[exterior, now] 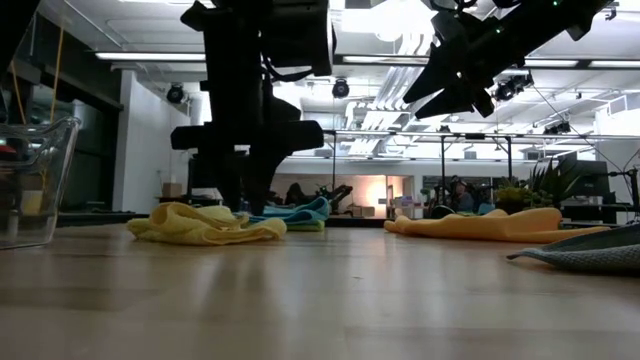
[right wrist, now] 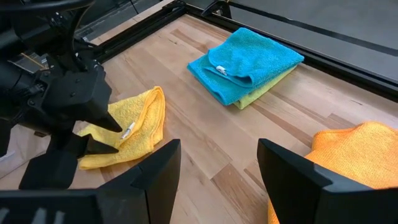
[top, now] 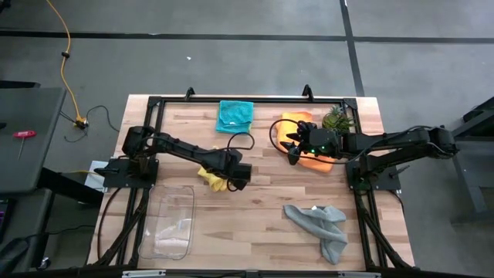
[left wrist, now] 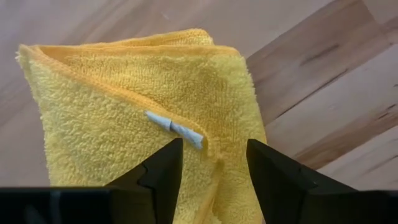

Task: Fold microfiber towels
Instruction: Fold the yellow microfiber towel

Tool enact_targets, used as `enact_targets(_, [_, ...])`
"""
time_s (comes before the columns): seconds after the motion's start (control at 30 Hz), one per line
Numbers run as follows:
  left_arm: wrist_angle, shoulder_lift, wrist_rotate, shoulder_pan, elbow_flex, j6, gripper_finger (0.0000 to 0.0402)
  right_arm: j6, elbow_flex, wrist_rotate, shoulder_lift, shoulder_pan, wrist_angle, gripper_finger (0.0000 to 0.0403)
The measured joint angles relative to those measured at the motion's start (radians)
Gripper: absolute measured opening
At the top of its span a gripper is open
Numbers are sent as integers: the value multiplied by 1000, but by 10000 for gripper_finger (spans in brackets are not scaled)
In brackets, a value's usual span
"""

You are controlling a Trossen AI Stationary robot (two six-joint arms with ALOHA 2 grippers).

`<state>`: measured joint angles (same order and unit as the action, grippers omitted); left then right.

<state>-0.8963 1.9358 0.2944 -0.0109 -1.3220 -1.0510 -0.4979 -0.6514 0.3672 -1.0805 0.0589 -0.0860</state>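
In the high view the yellow towel [top: 210,177] lies bunched at centre left of the frame, with the left gripper [top: 236,179] right over its right edge; the teal towel [top: 235,116] sits folded at upper centre, the orange towel [top: 307,143] spreads at centre right under the right gripper [top: 292,145], and the grey towel [top: 320,225] lies crumpled at lower right. A clear plastic tray [top: 171,224] stands at lower left of the wooden table [top: 255,208] with nothing visible inside, and a small green plant [top: 336,118] sits at upper right. In the low view the yellow towel [exterior: 205,225] is a low heap at left with the left arm standing down onto it, the teal towel [exterior: 296,213] shows just behind, the orange towel [exterior: 480,225] lies flat at right, and the tray's wall [exterior: 35,180] rises at the left edge. In the left wrist view the fingers [left wrist: 160,174] are apart, set on the folded yellow towel [left wrist: 124,106], and between them lies a small white label [left wrist: 174,129] whose writing cannot be read. In the right wrist view the right gripper's fingers [right wrist: 155,171] stand wide apart above bare wood; the teal towel [right wrist: 249,62] at upper centre lies on a lime green towel [right wrist: 264,90] and carries its own white tag, unreadable.
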Motion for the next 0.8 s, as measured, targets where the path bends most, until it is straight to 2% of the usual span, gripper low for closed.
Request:
enact_targets(0.27, [-1,0,1,0,0,-12,151,0,0,0,0,0,0,204])
enact_targets(0.47, [-3,0,22,3,0,-12,122,0,0,0,0,0,0,204])
enact_targets(0.67, [0,6,2,21,35,-23,74,0,0,0,0,0,0,204])
enact_targets(0.8, [8,6,13,35,40,-46,68,0,0,0,0,0,-1,204])
